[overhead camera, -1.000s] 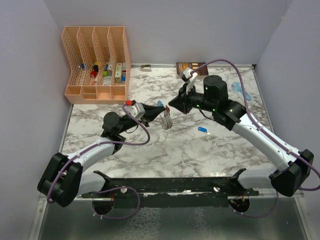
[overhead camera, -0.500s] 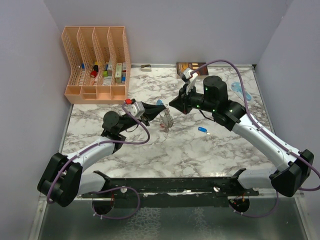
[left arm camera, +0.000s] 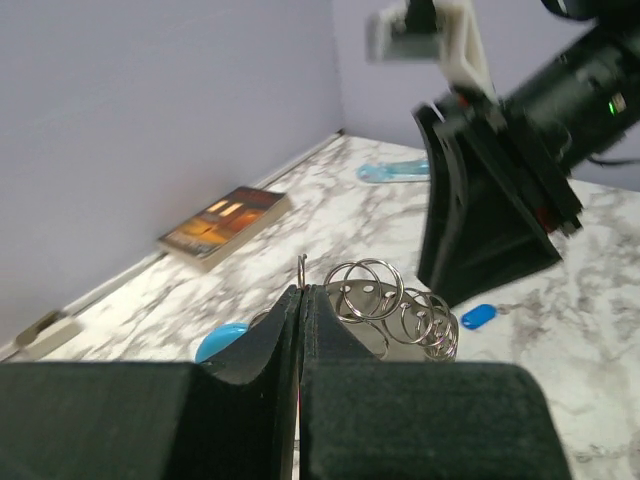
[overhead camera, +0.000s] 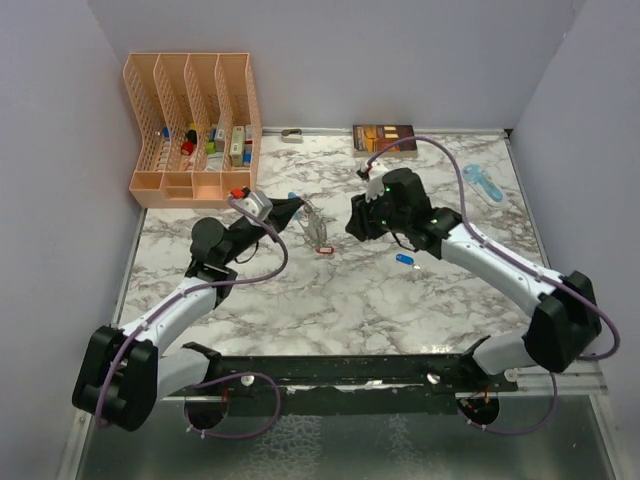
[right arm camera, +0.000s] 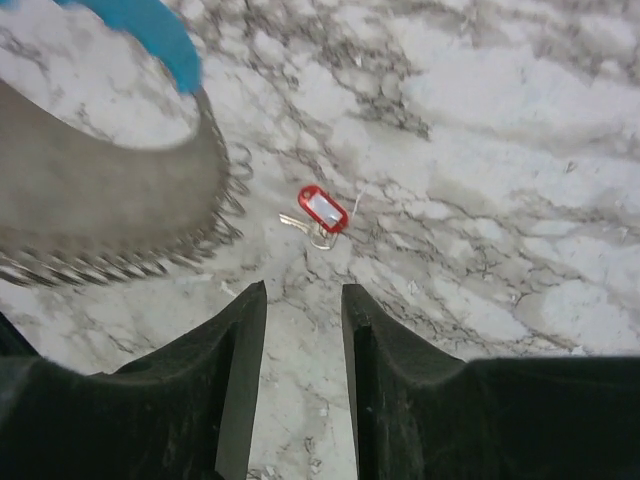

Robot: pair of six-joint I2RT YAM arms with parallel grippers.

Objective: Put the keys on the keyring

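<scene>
So, handling: red key (right arm camera: 322, 210) and dark blue key (overhead camera: 405, 259) look light, stiff, slippery; probably best pinched by the plastic tag.
Looks: small coloured tags, thin metal blades.
Where: red key just beside the keyring (left arm camera: 385, 300); blue one well apart from it.
Left gripper (left arm camera: 300, 300): clamped on the keyring.
Right gripper (right arm camera: 303, 295): parted, empty.

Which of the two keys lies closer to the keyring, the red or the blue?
The red-tagged key. It lies on the table right beside the keyring, which the left end effector holds; the blue-tagged key lies well apart, further right.
</scene>
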